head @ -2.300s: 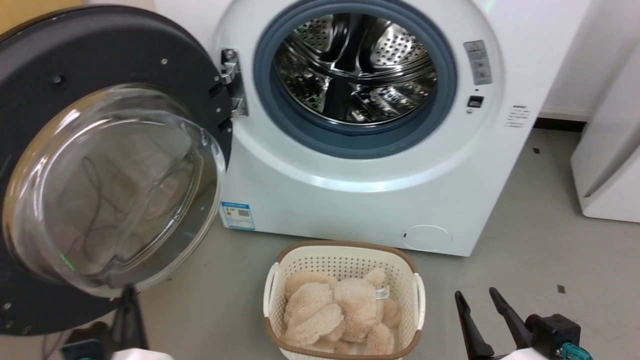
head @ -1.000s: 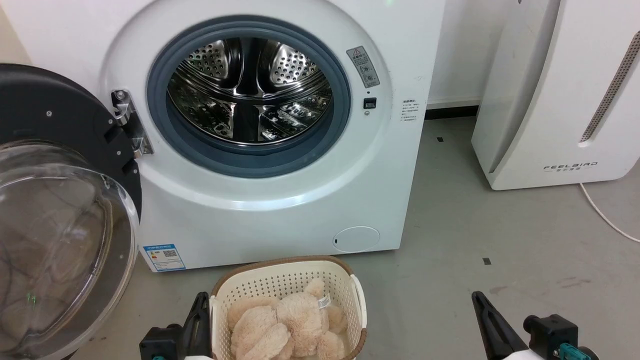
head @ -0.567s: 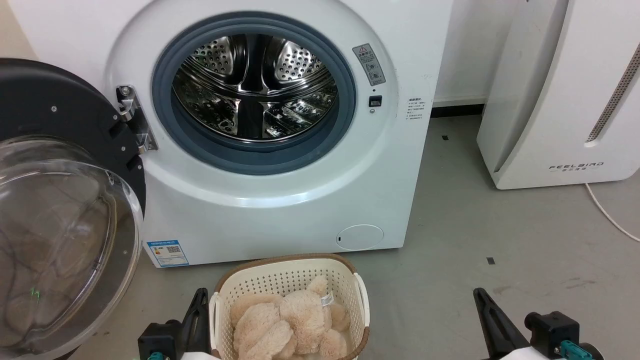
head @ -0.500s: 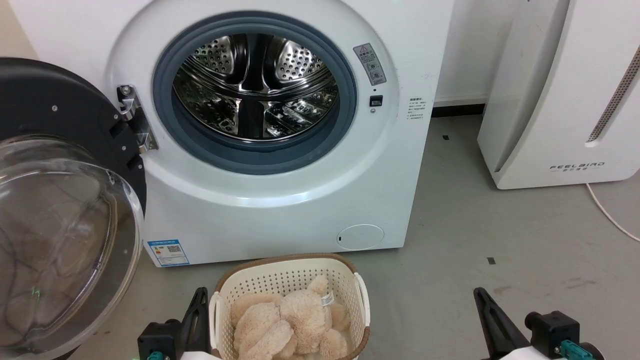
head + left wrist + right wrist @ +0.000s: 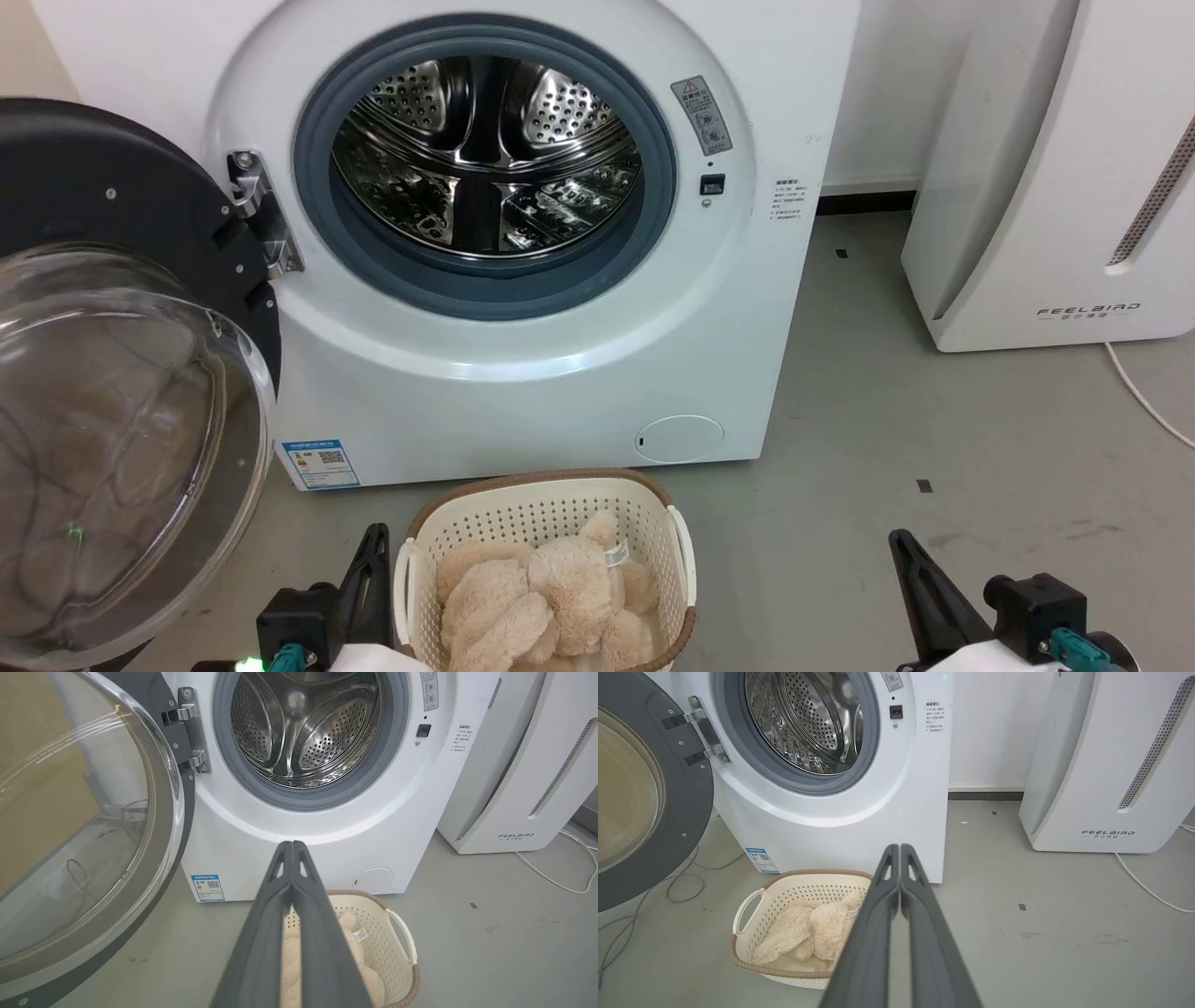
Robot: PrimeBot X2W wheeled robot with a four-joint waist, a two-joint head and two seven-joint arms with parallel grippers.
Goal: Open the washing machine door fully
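The washing machine door hangs swung out to the left of the washing machine on its hinge. Its inner face and domed glass are turned toward the head camera, and the steel drum and grey rubber ring are uncovered. On the floor just in front of the machine sits a cream basket with a beige plush toy in it. The left gripper is just left of the basket, and the right gripper is well to its right. Both have their fingers pressed together on nothing, apart from the door and the machine. A white appliance stands to the machine's right.
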